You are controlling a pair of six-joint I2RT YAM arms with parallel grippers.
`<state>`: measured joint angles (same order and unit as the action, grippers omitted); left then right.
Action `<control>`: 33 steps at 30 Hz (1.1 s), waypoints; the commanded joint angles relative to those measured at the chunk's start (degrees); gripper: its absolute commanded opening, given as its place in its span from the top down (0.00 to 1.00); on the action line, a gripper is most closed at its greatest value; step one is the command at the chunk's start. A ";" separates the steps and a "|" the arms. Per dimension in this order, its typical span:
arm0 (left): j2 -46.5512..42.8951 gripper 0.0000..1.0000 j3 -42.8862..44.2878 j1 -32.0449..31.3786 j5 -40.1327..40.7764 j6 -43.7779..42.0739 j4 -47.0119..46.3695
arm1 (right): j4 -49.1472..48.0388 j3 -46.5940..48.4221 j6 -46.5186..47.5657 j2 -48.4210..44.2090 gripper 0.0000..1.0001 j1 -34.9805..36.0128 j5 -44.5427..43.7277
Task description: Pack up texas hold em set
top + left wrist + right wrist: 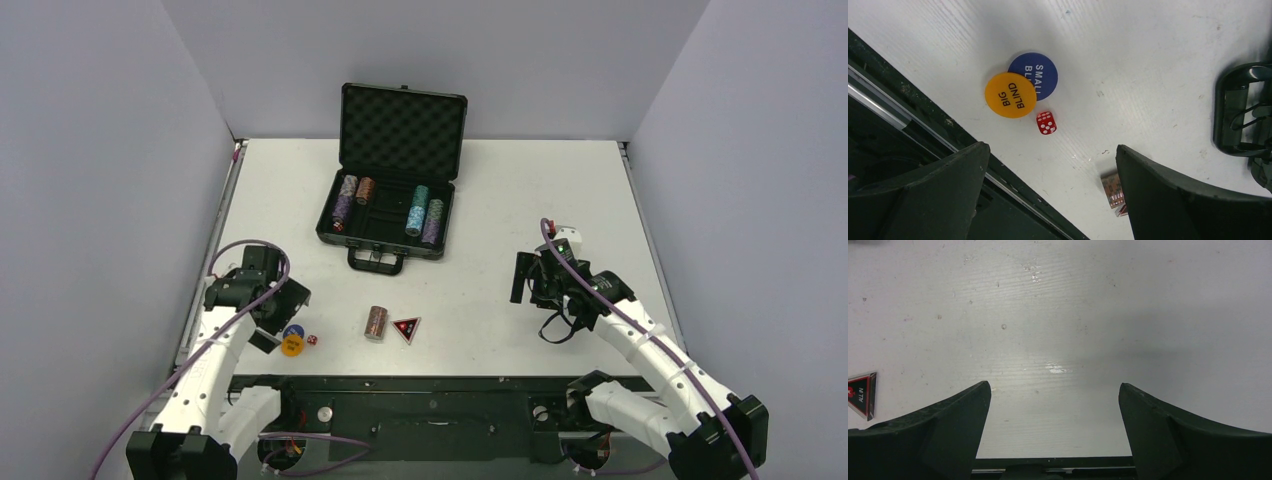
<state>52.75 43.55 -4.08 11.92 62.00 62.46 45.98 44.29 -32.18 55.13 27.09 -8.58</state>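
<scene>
Top view: the briefcase (403, 130) lies open at the far middle of the table (540, 200), with chip stacks (418, 210) in its tray. A loose brown stack (376, 322) lies just beside the triangle (406, 327) near the front edge.

Left wrist: the left gripper (1050, 150), fingers spread and empty, hangs over the yellow disc (1010, 94), which overlaps the blue disc (1040, 70). A red die (1046, 122) lies just beside them.

Right wrist: the right gripper (1055, 390), fingers spread, holds nothing.

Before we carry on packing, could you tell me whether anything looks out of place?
A brown chip stack lies on its side beside the triangle, and the yellow disc overlaps the blue disc next to a red die, all outside the open case.
</scene>
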 commanded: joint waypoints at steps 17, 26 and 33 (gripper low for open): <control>0.05 0.15 -8.54 -5.14 -1.47 10.40 -3.00 | -0.53 -0.08 -0.64 1.60 0.05 0.51 -2.07; 0.19 0.32 -11.69 -5.45 -1.51 11.39 -6.63 | -0.34 -0.04 -0.86 1.94 0.06 0.59 -2.68; 1.70 0.44 -12.22 -5.50 -0.67 11.13 -9.02 | -0.40 -0.08 -0.94 2.24 0.06 0.66 -3.10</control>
<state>53.71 31.64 -9.34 10.09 72.05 56.62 46.00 44.23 -32.42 57.01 27.11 -9.67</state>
